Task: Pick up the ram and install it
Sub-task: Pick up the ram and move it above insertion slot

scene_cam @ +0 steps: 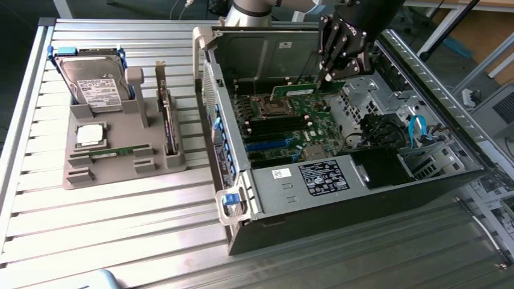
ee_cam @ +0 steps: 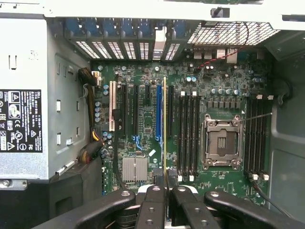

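Closest to the lens, the end effector (ee_cam: pixel 165 187) is seen pinched on the ram (scene_cam: pixel 307 91), a green stick held above the motherboard (scene_cam: pixel 317 123) inside the open computer case (scene_cam: pixel 265 186). It is found upper right of centre in the exterior view, and the case is laid on the table (scene_cam: pixel 120 229).

Black linkage jaws, round silver rivets (ee_cam: pixel 125 193), silver-grey arm (scene_cam: pixel 250 11).

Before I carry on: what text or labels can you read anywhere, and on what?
Nothing can be read.
On the power supply, black label: warning symbols, print too small.
Beside it, white sticker: too small.
On the hard drive, paper label: too small.
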Robot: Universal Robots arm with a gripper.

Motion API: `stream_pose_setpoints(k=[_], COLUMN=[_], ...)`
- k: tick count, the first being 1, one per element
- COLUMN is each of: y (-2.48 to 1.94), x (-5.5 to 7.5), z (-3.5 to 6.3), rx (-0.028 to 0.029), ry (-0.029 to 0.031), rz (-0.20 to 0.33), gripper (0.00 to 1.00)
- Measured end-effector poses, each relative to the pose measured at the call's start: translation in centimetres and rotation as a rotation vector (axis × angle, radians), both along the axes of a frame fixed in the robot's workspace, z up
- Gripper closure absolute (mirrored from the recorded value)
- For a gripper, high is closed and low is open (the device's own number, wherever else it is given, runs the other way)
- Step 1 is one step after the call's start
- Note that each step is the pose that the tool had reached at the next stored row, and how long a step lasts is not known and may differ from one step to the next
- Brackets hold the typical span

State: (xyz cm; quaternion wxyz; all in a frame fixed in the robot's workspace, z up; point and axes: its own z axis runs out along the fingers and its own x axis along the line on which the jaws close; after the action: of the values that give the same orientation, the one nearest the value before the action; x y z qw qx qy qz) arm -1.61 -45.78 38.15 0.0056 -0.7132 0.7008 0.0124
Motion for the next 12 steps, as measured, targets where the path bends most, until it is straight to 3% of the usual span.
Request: stream_pose_setpoints(k=[7, 12], y=[0.07, 0.47], x=[0.01, 0.0], z=[-0.02, -0.11], rx=[0.0001, 0.0001], ry=[0.0, 0.0], rz=[0.0, 0.0], gripper=[0.88, 0.88])
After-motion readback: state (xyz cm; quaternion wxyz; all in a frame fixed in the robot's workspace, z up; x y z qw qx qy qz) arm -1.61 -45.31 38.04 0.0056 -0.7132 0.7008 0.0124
